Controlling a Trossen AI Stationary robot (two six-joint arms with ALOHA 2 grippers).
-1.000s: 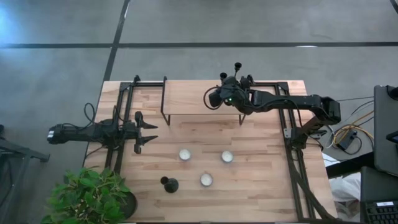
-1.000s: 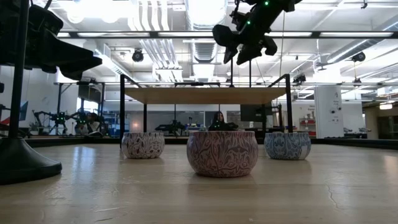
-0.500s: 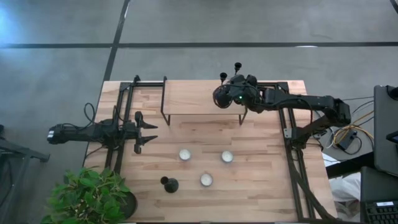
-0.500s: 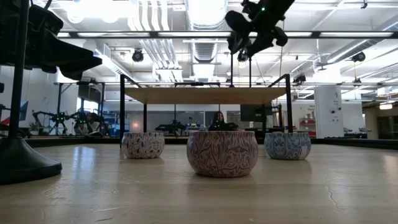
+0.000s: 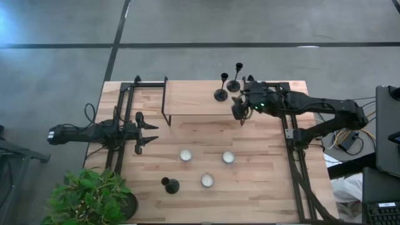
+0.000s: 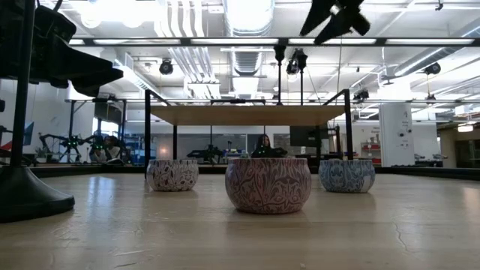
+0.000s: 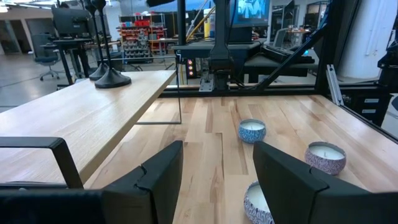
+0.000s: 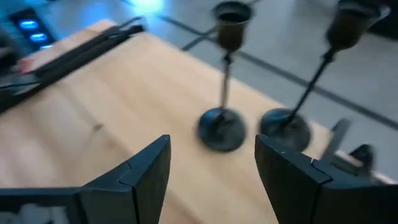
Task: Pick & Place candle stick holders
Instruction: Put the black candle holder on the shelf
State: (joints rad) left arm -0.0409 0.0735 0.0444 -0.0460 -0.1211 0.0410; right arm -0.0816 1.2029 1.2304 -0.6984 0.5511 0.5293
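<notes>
Third candle stick holder (image 6: 22,150) cut off at low view's edge; right wrist view blurred.

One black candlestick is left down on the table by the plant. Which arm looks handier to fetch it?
Probably the left. Its pincer waits open near the candlestick, while the right pincer, open and empty, is far off by the raised shelf beside the two placed candlesticks.

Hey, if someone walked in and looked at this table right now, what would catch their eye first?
Probably the two black candle stick holders standing side by side on the raised wooden shelf at the table's far side, with the right gripper just beside them, jaws open and empty. Next, three patterned candle tins on the table, a third holder near the front edge.
</notes>
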